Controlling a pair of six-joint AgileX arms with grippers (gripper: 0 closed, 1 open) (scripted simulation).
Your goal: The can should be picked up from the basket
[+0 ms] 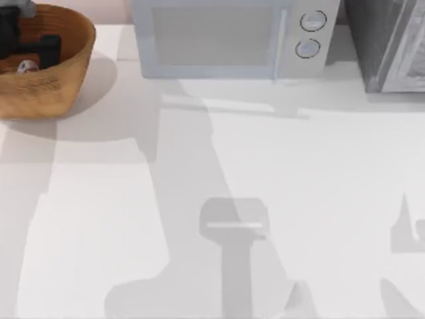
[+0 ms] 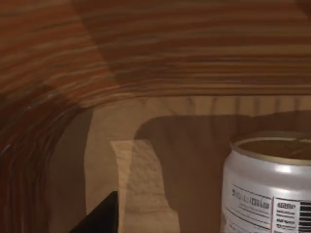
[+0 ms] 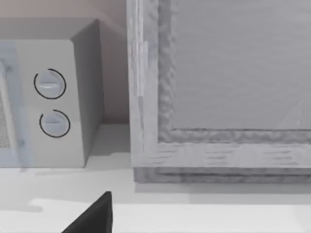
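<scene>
The orange-brown woven basket (image 1: 63, 73) stands at the table's far left corner. Inside it stands the can (image 1: 26, 66), small and silver-white. My left gripper (image 1: 28, 52) reaches down into the basket, open, with its dark fingers on either side just above the can. In the left wrist view the can (image 2: 269, 187) is close, upright on the basket floor (image 2: 146, 160), its dull gold top and printed label showing. One dark finger (image 2: 99, 218) is apart from it. My right gripper (image 3: 92, 218) is parked off the right side, facing the appliances.
A white microwave (image 1: 226, 36) with two round knobs stands at the back centre, close to the basket's right. A grey metal cabinet (image 1: 392, 43) fills the back right corner. The arms cast shadows on the white tabletop (image 1: 199, 199).
</scene>
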